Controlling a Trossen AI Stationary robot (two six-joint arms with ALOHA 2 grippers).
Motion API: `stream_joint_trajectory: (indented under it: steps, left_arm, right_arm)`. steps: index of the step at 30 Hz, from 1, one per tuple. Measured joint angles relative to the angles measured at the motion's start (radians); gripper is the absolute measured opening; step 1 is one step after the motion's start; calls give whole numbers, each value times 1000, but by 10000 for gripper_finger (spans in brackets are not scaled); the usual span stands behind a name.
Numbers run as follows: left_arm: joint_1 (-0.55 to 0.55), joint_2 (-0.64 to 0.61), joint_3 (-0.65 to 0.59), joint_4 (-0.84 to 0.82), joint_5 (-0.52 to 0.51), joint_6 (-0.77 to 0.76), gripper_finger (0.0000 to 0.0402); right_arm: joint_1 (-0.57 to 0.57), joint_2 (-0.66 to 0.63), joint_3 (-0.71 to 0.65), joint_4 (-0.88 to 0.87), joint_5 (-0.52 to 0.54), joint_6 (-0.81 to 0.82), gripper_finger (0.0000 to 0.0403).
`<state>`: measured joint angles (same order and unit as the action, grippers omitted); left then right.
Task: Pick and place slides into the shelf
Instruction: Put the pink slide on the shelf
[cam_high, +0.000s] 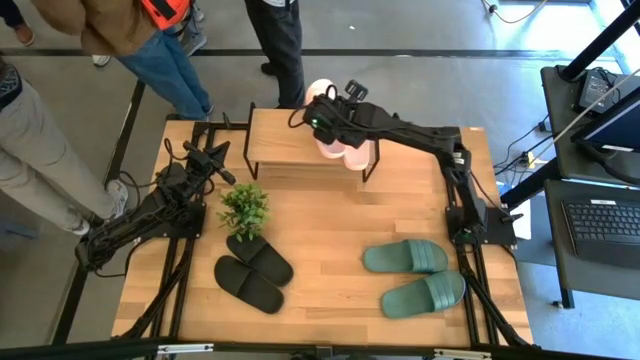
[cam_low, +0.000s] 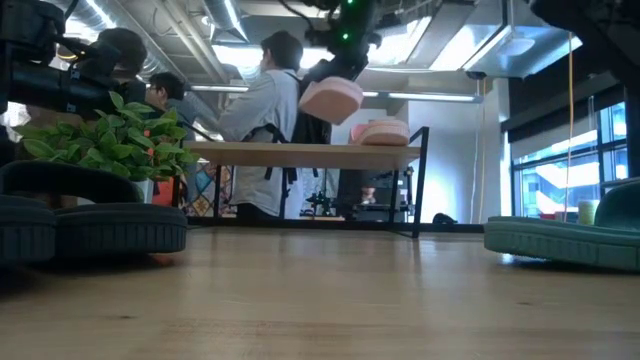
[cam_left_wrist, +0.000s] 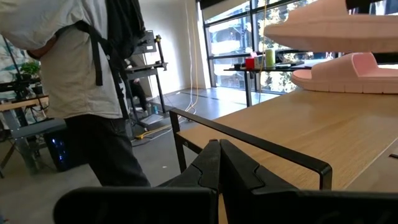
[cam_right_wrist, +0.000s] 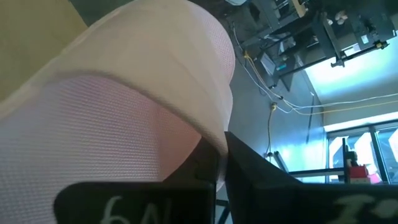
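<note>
A pale pink slide (cam_low: 332, 100) hangs tilted above the shelf (cam_high: 290, 140), with my right gripper (cam_high: 325, 112) shut on it. In the high view its end (cam_high: 320, 90) juts past the shelf's far edge. The other pink slide (cam_low: 380, 132) lies sole-down on the shelf's wooden top. The black pair (cam_high: 255, 272) and the green pair (cam_high: 415, 275) lie on the table. At the table's left, my left gripper (cam_left_wrist: 219, 162) waits shut and level, near the shelf's left end, holding nothing. My right gripper pinches an edge of the pink slide (cam_right_wrist: 205, 134) between its two fingers (cam_right_wrist: 249, 171). That edge belongs to the strap. The fingers come slanting down from the table's right. The slide is lifted clear of the shelf and tilted.
A small potted plant (cam_high: 245, 205) stands in front of the shelf's left end, by the black pair. Several people (cam_high: 160, 50) stand beyond the table's far and left edges. Bare wood lies between the shelf and the green pair.
</note>
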<state>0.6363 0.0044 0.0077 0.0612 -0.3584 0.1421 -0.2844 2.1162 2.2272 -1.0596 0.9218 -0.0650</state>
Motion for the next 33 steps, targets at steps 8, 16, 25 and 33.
stream_joint_trajectory:
  steps: [8,16,25,33]
  left_arm:
    - [0,0,0,0,0,0,0]
    - [0,0,0,0,0,0,0]
    - [0,0,0,0,0,0,0]
    - [0,0,0,0,0,0,0]
  right_arm:
    - [0,53,8,0,-36,5,13]
    - [0,76,8,-17,-57,39,13]
    - [0,76,8,-61,-85,91,13]
    - [0,76,8,-108,-85,139,13]
